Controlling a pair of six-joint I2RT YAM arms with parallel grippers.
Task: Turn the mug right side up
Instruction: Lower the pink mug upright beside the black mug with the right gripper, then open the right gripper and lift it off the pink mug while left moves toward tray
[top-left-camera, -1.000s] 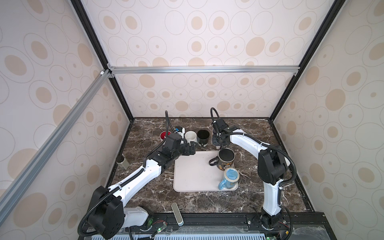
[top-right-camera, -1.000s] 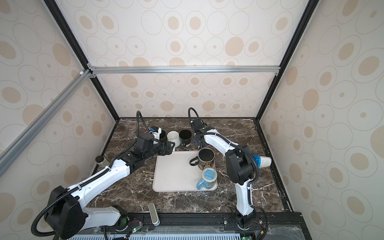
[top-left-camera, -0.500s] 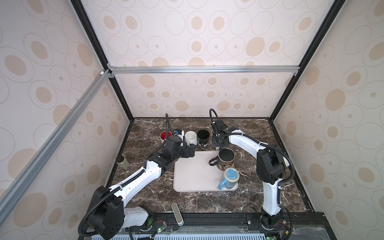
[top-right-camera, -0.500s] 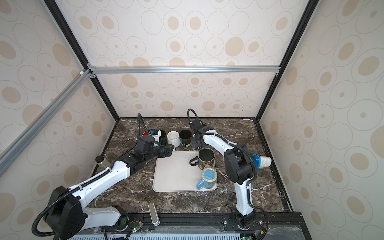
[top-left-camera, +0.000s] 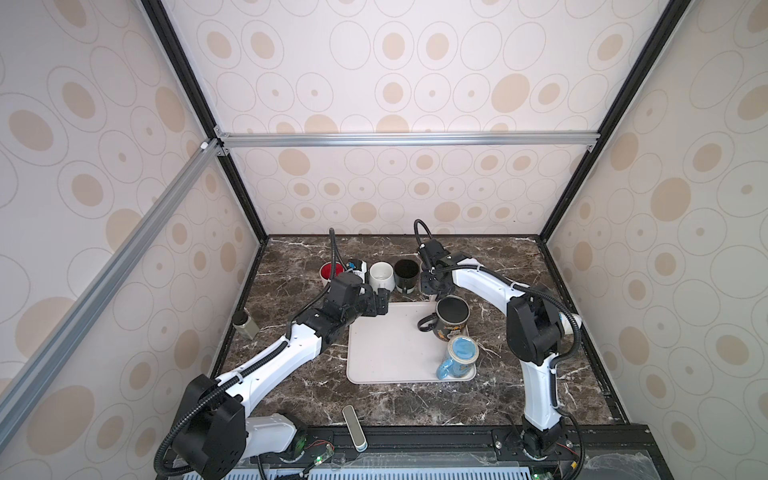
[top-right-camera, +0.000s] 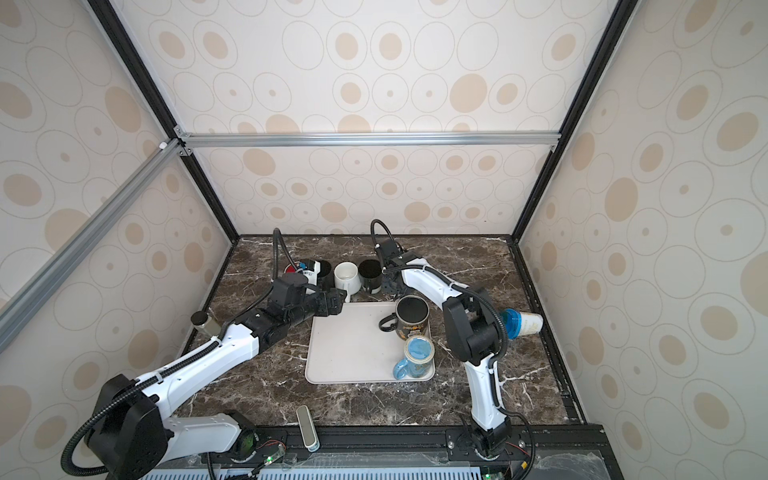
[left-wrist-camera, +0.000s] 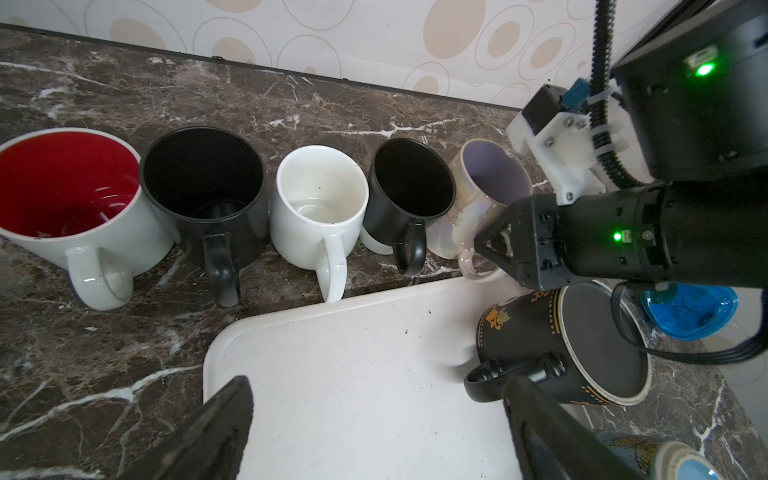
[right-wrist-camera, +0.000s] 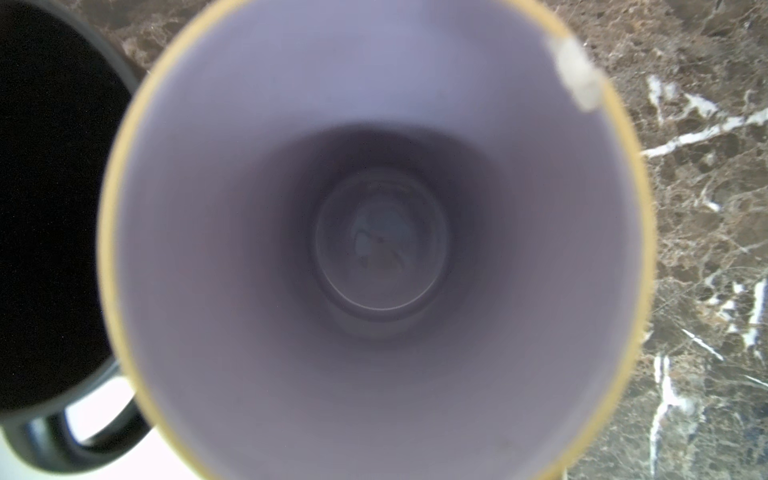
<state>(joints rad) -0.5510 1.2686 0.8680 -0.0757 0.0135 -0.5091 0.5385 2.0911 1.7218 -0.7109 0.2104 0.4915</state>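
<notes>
Right end effector (left-wrist-camera: 484, 246) grips pearl mug (left-wrist-camera: 461, 208); seven mugs (left-wrist-camera: 316, 199).

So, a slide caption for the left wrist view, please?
Five upright mugs in a row; right gripper grips the pearly mug.

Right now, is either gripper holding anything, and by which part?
The right gripper is shut on the pearly mug, apparently at its handle. The left gripper is open and holds nothing.

Left arm extended, left pincer (top-left-camera: 382, 305) jaws wide apart. Right arm bent inward, right pincer (left-wrist-camera: 492, 246) down-pointing, clamped.
</notes>
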